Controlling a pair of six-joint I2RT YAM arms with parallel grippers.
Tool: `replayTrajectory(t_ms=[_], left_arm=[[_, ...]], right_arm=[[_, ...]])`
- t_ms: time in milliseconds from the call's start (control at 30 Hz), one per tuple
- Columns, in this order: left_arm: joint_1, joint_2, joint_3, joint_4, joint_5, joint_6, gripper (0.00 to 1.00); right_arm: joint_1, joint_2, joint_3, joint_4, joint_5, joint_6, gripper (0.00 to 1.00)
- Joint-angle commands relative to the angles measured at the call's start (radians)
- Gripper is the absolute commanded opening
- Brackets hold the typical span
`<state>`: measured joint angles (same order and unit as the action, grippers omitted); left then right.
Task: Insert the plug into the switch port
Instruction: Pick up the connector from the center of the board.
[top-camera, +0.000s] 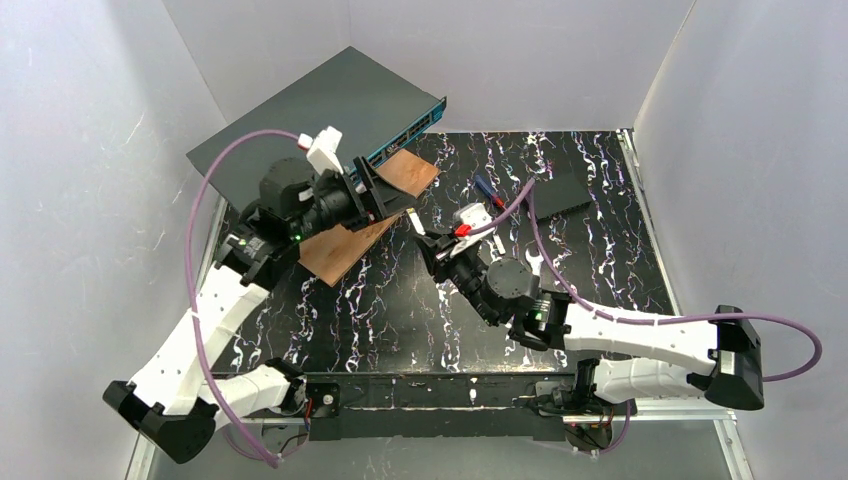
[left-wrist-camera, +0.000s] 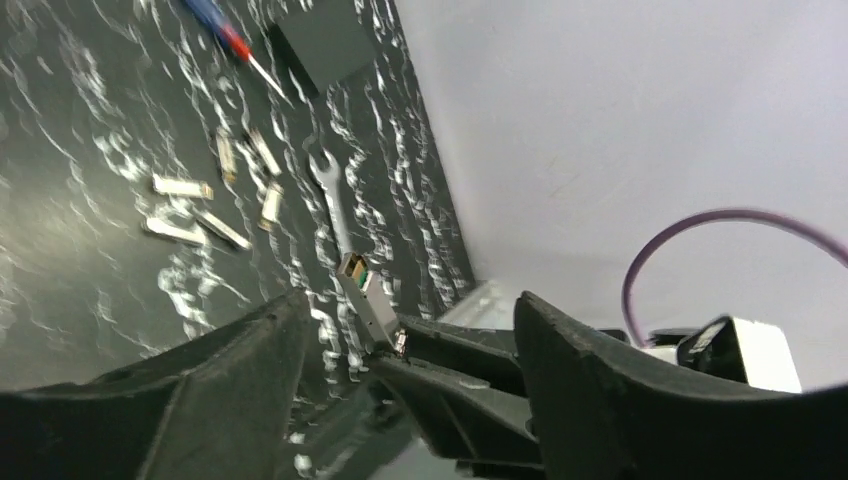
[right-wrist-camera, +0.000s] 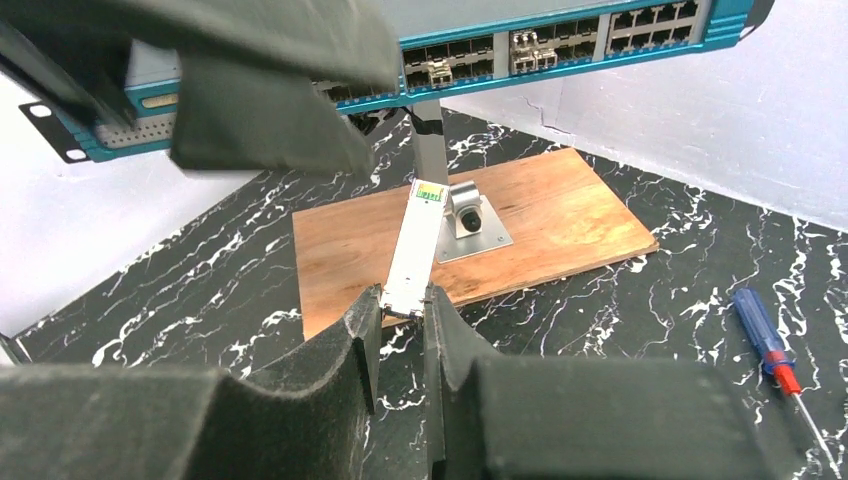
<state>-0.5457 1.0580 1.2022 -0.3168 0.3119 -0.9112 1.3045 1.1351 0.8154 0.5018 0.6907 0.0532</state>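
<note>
Both wrist views show plug (right-wrist-camera: 412, 245), one shows switch (right-wrist-camera: 560, 40)

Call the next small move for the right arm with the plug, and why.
Probably lift and ease the plug forward toward the switch. The right gripper pinches its rear end, and the plug's tip points up at the teal port row but sits below it, apart from any port.

The right jaws apparently pinch the plug (top-camera: 413, 222) near the tilted switch (top-camera: 330, 105).
</note>
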Motion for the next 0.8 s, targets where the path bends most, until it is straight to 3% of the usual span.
replayTrajectory(t_ms=[0,200,367,533,767], left_arm=[[0.0,0.006,0.207,-0.214,-0.08,0.294,0.77],[0.0,0.063,0.42,-0.383,-0.219,0.578,0.98],[0.001,0.098,0.504,-0.426,-0.295,0.708,0.98],[0.036,0.11,0.518,-0.426,-0.38,0.792,0.98],[0.285,0.12,0.466,-0.395,-0.286,0.778,0.98]], right_arm=[[-0.001,-0.037,0.09,-0.101,-0.022,-0.049,0.01],[-0.005,-0.012,0.167,-0.214,-0.051,-0.098,0.01],[-0.048,0.045,0.272,-0.32,-0.172,-0.109,0.01],[-0.159,0.115,0.358,-0.39,-0.392,-0.073,0.01],[-0.241,0.239,0.477,-0.449,-0.52,-0.089,0.01]])
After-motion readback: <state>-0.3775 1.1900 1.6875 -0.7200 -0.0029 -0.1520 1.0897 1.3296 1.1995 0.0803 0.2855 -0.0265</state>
